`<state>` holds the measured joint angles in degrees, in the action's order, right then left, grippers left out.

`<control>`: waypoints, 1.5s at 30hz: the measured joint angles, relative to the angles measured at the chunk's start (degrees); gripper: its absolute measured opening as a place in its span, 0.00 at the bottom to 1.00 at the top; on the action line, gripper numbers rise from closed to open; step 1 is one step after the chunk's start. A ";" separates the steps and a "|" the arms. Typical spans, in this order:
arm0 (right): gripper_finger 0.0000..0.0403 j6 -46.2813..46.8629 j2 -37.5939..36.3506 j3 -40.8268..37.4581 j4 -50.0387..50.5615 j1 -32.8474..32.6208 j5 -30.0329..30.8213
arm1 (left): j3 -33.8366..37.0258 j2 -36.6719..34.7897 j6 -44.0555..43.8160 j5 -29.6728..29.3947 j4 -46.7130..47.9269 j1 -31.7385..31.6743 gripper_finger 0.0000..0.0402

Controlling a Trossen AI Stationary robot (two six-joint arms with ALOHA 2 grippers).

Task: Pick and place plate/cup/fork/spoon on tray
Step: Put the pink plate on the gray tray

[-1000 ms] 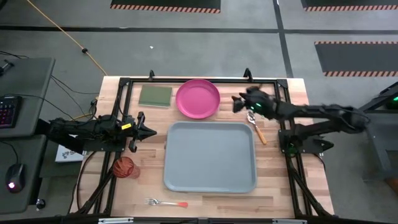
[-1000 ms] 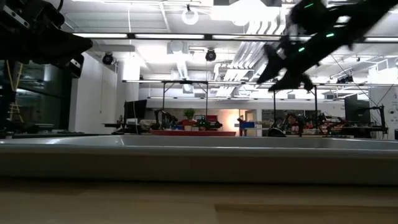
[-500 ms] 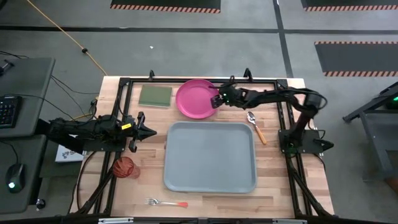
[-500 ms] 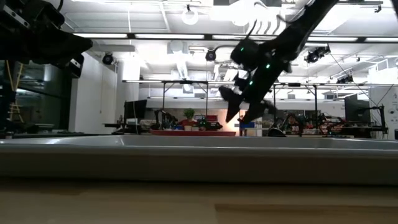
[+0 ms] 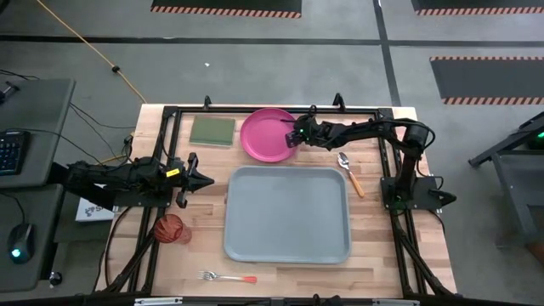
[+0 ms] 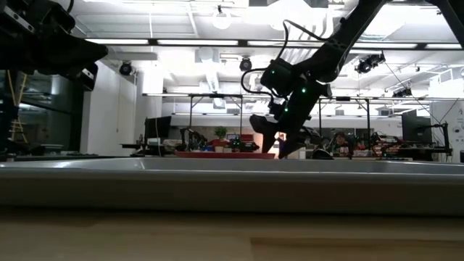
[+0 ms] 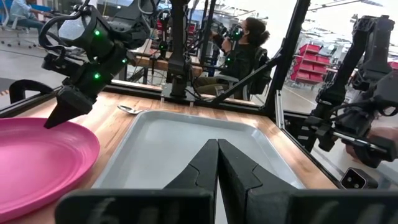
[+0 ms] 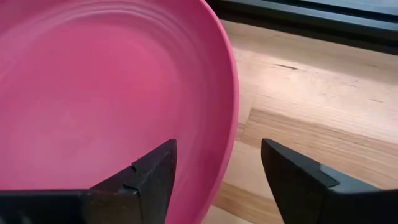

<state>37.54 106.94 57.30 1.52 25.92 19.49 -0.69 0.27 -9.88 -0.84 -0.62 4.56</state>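
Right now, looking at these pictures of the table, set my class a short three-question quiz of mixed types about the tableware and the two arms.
1. True or false: the round magenta-pink plastic plate already lies on the large grey-blue rectangular tray.
2. Which gripper is at the plate's rim? A) the left gripper B) the right gripper
3. Fill in: the right gripper's open fingers straddle the plate's ____.

Key: 1. False; it lies on the wooden table, beside the tray. 2. B. 3. Rim.
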 joint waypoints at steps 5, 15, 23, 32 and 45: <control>0.40 1.21 0.00 0.00 0.37 0.37 -0.04 | 0.00 0.00 -0.01 0.00 0.00 -0.02 0.00; 0.03 0.32 0.00 0.02 1.68 0.37 0.13 | 0.00 0.00 0.00 0.00 0.00 0.00 0.00; 0.01 -3.42 -2.52 0.04 2.29 1.84 0.32 | 0.00 0.00 -0.01 0.00 0.00 0.00 0.00; 0.01 -12.52 -19.39 0.02 8.88 3.22 -1.65 | 0.00 0.00 -0.01 0.00 -0.04 -0.01 0.00; 0.00 -17.83 -35.42 -2.38 31.45 -21.47 -15.59 | 0.00 -0.02 0.00 0.00 -0.07 -0.01 0.00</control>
<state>19.71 71.51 54.92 32.97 4.45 3.90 -0.69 0.25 -9.88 -0.84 -0.69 4.55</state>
